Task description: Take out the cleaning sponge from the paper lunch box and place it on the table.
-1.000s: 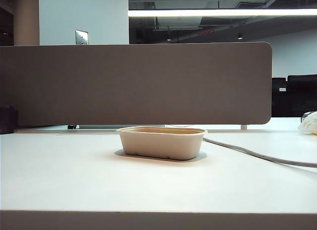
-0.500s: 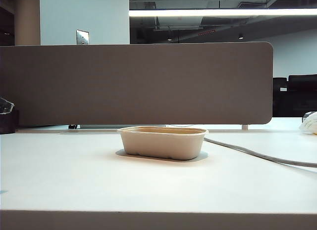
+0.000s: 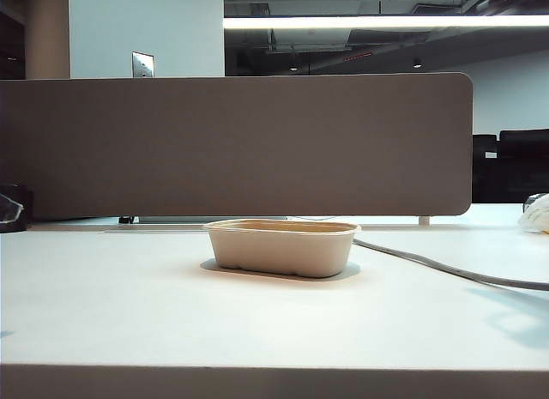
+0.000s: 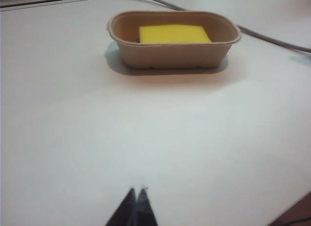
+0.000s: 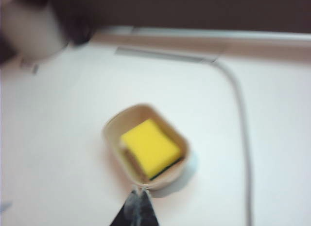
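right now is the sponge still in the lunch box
In. The cleaning sponge lies flat inside the paper lunch box; neither wrist view shows jaws touching it.

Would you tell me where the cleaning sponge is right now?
The cleaning sponge lies inside the paper lunch box at mid-table, near the grey cable; the exterior view hides it.

Little of the two-armed robot shows in these views. In the left wrist view, the left gripper [image 4: 136, 191] appears only as two slim, dark fingertips, black to charcoal, tapering to sharp points that meet in a narrow wedge at the frame's edge; a thin pale seam runs between them. In the right wrist view, the right gripper [image 5: 138, 193] looks much the same: a pair of dark, pointed fingertips pressed together, blurred, with a faint greyish sheen along the inner edges. No cables, screws or markings can be made out on either one. The exterior view shows only a bit of each arm.
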You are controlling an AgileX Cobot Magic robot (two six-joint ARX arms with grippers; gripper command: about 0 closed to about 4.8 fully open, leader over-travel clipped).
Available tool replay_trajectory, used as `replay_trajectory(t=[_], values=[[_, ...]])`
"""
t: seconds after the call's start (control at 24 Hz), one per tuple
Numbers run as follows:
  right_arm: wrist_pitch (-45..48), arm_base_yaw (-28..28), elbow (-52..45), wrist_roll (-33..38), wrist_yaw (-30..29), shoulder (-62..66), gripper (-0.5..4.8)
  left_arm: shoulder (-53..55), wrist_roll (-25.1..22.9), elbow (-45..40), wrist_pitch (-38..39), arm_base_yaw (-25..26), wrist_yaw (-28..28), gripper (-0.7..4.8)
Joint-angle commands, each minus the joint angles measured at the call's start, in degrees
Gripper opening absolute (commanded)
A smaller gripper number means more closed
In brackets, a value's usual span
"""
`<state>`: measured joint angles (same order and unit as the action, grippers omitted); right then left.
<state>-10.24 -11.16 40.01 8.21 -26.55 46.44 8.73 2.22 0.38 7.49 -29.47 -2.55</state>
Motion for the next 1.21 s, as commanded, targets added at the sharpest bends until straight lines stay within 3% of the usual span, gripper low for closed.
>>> replay_trajectory(t=[0.04,0.21,0.33,0.37,0.75,1.12,1.21], values=[[-2.1,-5.9,8.8,-10.0,-0.8,14.8,0.36,-0.1,-0.1,0.1,-0.7,0.0,-0.1,-0.05],[-4.5,-12.9,18.8,-19.5,-0.4,31.5,1.45,-0.1,-0.1,0.1,-0.7,0.0,-0.1,-0.05],[-4.5,-15.0,24.8,-20.7,-0.4,42.0,2.74,-0.1,-0.1,0.0,-0.7,0.0,-0.1,-0.05],[-4.6,-15.2,27.1,-20.7,-0.4,45.3,2.85,-0.1,-0.1,0.0,-0.7,0.0,-0.2,-0.05],[-9.8,-16.5,41.1,-24.0,0.5,63.9,2.85,-0.1,-0.1,0.0,-0.7,0.0,-0.1,-0.05],[-10.1,-19.4,42.6,-26.3,11.5,69.1,2.84,-0.1,-0.1,0.0,-0.7,0.0,-0.1,-0.05],[-10.1,-19.4,42.6,-26.3,11.7,69.9,2.2,-0.1,-0.1,0.0,-0.7,0.0,-0.1,-0.05]])
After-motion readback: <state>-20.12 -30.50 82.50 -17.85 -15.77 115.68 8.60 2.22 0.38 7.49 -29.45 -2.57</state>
